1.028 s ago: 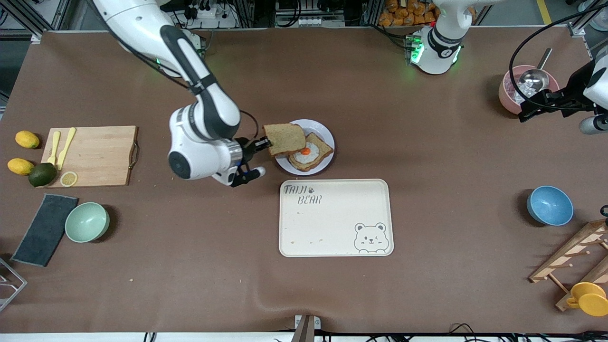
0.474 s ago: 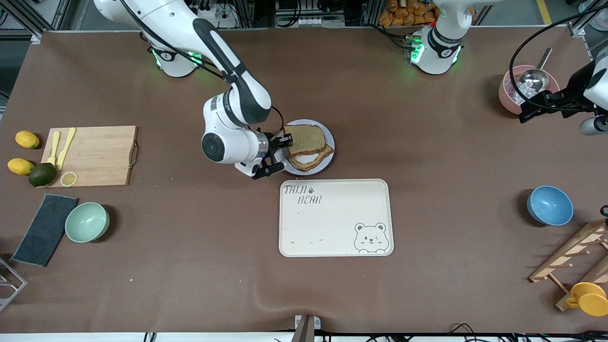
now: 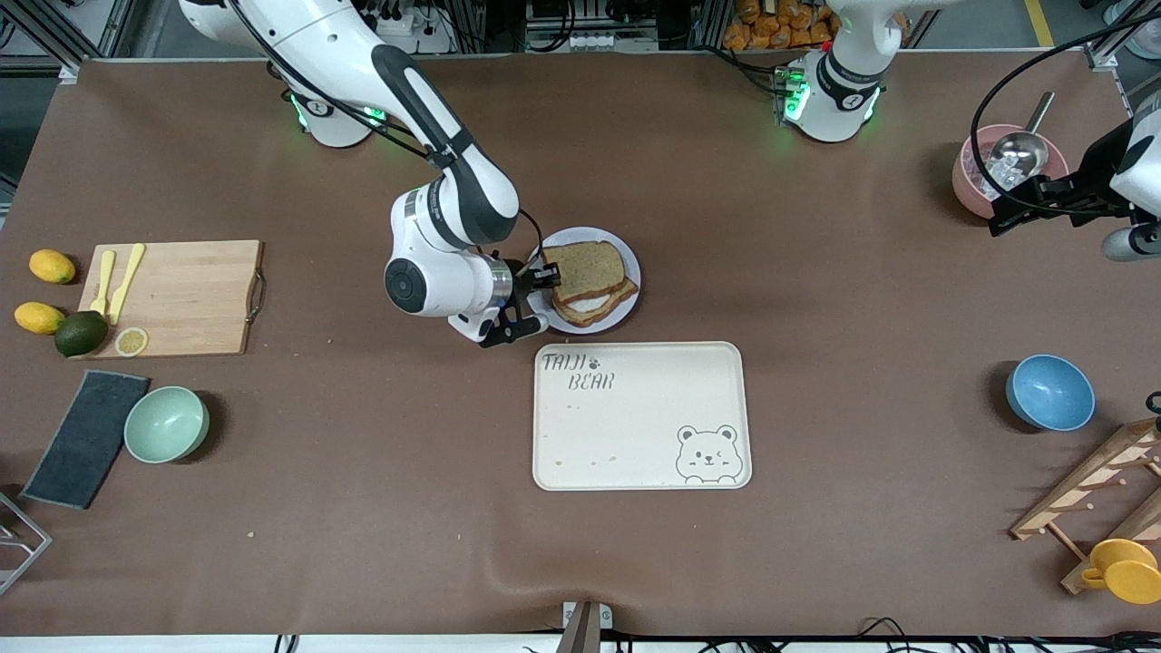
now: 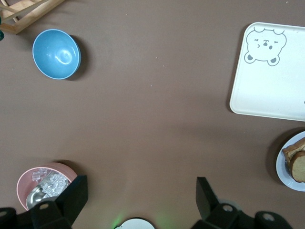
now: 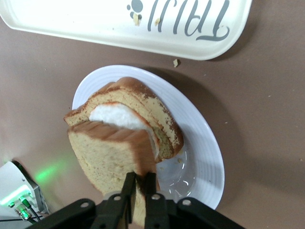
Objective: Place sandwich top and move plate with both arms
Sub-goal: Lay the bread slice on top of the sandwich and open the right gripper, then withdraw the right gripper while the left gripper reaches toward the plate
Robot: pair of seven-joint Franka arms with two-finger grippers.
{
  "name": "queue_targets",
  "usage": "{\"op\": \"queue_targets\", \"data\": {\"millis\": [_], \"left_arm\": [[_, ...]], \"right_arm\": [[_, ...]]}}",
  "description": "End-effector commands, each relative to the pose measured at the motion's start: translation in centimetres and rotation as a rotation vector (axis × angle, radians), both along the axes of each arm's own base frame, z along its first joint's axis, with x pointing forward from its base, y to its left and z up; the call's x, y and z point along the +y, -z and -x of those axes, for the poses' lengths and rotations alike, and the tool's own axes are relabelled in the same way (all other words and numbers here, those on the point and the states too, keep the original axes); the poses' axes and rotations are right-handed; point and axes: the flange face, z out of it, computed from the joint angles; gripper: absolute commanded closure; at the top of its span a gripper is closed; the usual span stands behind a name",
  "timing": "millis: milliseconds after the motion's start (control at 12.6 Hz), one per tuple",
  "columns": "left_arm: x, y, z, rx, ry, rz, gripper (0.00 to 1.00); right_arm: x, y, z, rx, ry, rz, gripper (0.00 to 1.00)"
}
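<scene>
The sandwich top (image 3: 590, 266), a plain brown slice, lies tilted on the slice with the fried egg, which sits on the pale round plate (image 3: 590, 232). Only a sliver of egg white (image 5: 114, 114) shows under the sandwich top (image 5: 109, 152). My right gripper (image 3: 547, 272) is low at the plate's edge toward the right arm's end. Its fingers (image 5: 140, 177) are opening at the crust edge of the top slice, over the plate (image 5: 205, 157). My left gripper (image 3: 1005, 216) waits open and empty (image 4: 140, 191) in the air beside the pink bowl.
The cream bear-printed tray (image 3: 635, 426) lies just nearer the camera than the plate. A pink bowl (image 3: 970, 186) with a ladle and a blue bowl (image 3: 1049, 392) stand at the left arm's end. A cutting board (image 3: 181, 295) and green bowl (image 3: 166, 423) are at the right arm's end.
My right arm carried the sandwich top over the plate and lowered it onto the egg slice, hiding the yolk. The left arm has not moved.
</scene>
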Motion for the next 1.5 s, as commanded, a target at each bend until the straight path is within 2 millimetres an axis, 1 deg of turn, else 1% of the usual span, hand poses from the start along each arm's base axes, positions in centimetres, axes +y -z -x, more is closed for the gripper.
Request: {"op": "queue_targets", "data": {"millis": [0,79,237,395,474,554,633,712,791,870,949,1107,1186,1265,1344,1423], "left_arm": [[1.0,0.0,0.2,-0.004,-0.004,0.016,0.0],[1.0,-0.1,0.3,-0.006,0.002,0.017,0.0],[1.0,0.1,0.2,-0.001,0.007,0.017,0.0],[1.0,0.2,0.3,0.002,0.008,0.017,0.0],[1.0,0.2,0.3,0.002,0.008,0.017,0.0],[0.9,0.3,0.2,0.004,0.01,0.019,0.0],[0.6,0.3,0.2,0.002,0.016,0.02,0.0],[0.5,0.4,0.2,0.005,0.017,0.02,0.0],[0.3,0.5,0.2,0.007,0.021,0.022,0.0],[0.1,1.0,0.1,0.016,0.022,0.034,0.0],[-0.1,2.0,0.1,0.041,0.019,0.087,0.0],[-0.8,5.7,-0.4,0.11,0.061,0.224,0.0],[-0.1,7.3,-0.7,0.114,0.054,0.263,0.0],[-0.5,9.2,-0.6,0.126,0.06,0.306,0.0],[-0.9,11.2,-0.5,0.135,0.053,0.357,0.0],[-1.5,13.1,-0.3,0.137,0.047,0.407,0.0]], "right_arm": [[0.5,-0.6,-0.6,0.004,0.036,-0.013,0.0],[0.6,-0.8,-0.6,0.003,0.037,-0.015,0.0],[0.1,-1.0,-1.1,-0.006,0.037,-0.01,0.0],[-1.4,-1.4,-2.3,-0.014,0.059,-0.005,0.0],[-2.8,-1.8,-3.2,-0.022,0.077,0.004,0.0],[-5.0,-2.3,-4.4,-0.03,0.086,0.032,0.0],[-6.8,-2.3,-5.1,-0.033,0.067,0.074,0.0],[-9.3,-2.5,-6.2,-0.043,0.068,0.11,0.0],[-11.3,-3.3,-7.3,-0.044,0.08,0.128,0.0],[-12.9,-4.0,-7.9,-0.025,0.088,0.135,0.0],[-15.2,-5.1,-9.0,0.002,0.106,0.139,0.0],[-20.5,-6.8,-11.2,0.093,0.134,0.127,0.0],[-24.0,-7.0,-12.3,0.112,0.156,0.146,0.0],[-25.8,-7.4,-12.8,0.085,0.124,0.219,0.0],[-27.2,-7.8,-12.9,0.047,0.051,0.301,0.0],[-29.1,-8.2,-13.4,0.012,0.001,0.322,0.0]]}}
